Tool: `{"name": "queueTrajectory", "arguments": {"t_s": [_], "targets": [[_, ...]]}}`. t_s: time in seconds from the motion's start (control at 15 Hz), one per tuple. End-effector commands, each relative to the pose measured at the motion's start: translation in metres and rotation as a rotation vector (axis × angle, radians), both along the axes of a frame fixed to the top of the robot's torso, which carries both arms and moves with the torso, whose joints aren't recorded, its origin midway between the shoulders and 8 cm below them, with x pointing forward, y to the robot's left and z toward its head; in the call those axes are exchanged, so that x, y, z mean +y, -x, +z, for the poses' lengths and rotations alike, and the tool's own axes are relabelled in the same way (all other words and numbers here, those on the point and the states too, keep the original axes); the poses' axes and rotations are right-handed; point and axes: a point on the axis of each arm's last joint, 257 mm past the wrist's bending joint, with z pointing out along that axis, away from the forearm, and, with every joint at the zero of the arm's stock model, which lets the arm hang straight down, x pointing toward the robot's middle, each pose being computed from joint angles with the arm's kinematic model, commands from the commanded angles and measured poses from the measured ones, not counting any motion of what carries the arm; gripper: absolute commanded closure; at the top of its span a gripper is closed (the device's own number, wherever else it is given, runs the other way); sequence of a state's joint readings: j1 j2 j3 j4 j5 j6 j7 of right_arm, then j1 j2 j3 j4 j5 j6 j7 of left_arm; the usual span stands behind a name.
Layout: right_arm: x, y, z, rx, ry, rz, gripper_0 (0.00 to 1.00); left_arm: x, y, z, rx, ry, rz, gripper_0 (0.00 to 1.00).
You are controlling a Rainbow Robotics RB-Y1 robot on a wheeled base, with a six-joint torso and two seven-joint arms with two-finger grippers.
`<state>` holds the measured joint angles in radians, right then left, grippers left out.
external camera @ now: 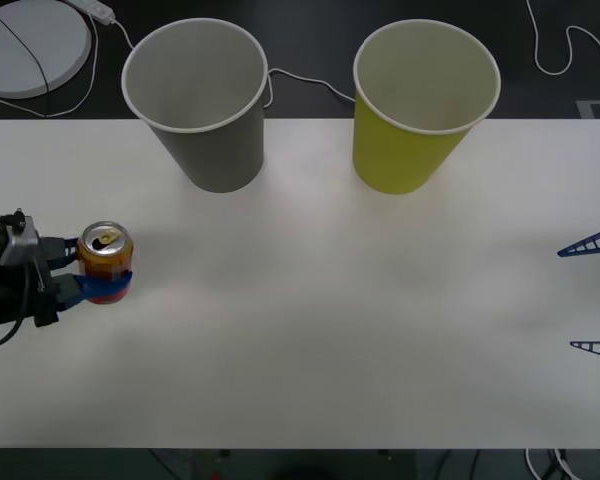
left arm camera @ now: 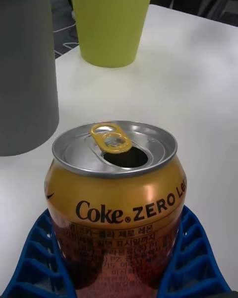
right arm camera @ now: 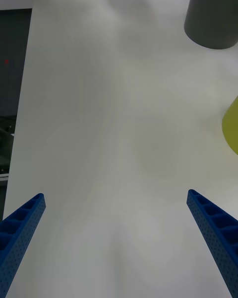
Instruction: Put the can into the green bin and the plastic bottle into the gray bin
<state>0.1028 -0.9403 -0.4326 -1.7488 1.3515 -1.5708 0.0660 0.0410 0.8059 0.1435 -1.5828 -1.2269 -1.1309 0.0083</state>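
Note:
The orange-red can (external camera: 105, 250) is held upright in the air over the table's left side, its open gold-silver top up. My left gripper (external camera: 100, 270) is shut on the can (left arm camera: 114, 179), a blue finger pressed to each side of its lower body (left arm camera: 118, 218). The gray bin (external camera: 205, 110) stands at the back, left of centre, and the green bin (external camera: 415, 120) to its right; both are upright with nothing inside. My right gripper (external camera: 592, 296) hovers open at the table's right edge, nothing between its fingers (right arm camera: 115, 194). The plastic bottle is out of view.
The white table (external camera: 330, 300) spreads wide between the can and the bins. A white round disc (external camera: 30, 45) and loose white cables (external camera: 300, 80) lie on the dark floor behind the table. Both the gray bin (right arm camera: 213, 15) and the green bin (right arm camera: 232, 126) are far from my right gripper.

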Motion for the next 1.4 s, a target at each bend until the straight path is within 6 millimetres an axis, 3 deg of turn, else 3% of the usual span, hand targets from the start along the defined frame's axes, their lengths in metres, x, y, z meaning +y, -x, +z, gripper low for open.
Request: {"name": "queueTrajectory", "arguments": {"t_s": [0.07,0.53,0.87,1.4], "targets": [[0.0,0.0,0.0,0.0,0.0,0.0,0.0,-0.002,0.009,0.017,0.045,-0.051,-0.001,1.0],[0.0,0.0,0.0,0.0,0.0,0.0,0.0,-0.007,0.018,0.061,0.081,-0.228,0.005,1.0],[0.0,0.0,0.0,0.0,0.0,0.0,0.0,-0.044,0.031,0.094,0.074,-0.289,-0.019,0.99],[0.0,0.0,0.0,0.0,0.0,0.0,0.0,-0.092,0.014,0.138,0.104,-0.349,-0.028,0.99]]}}
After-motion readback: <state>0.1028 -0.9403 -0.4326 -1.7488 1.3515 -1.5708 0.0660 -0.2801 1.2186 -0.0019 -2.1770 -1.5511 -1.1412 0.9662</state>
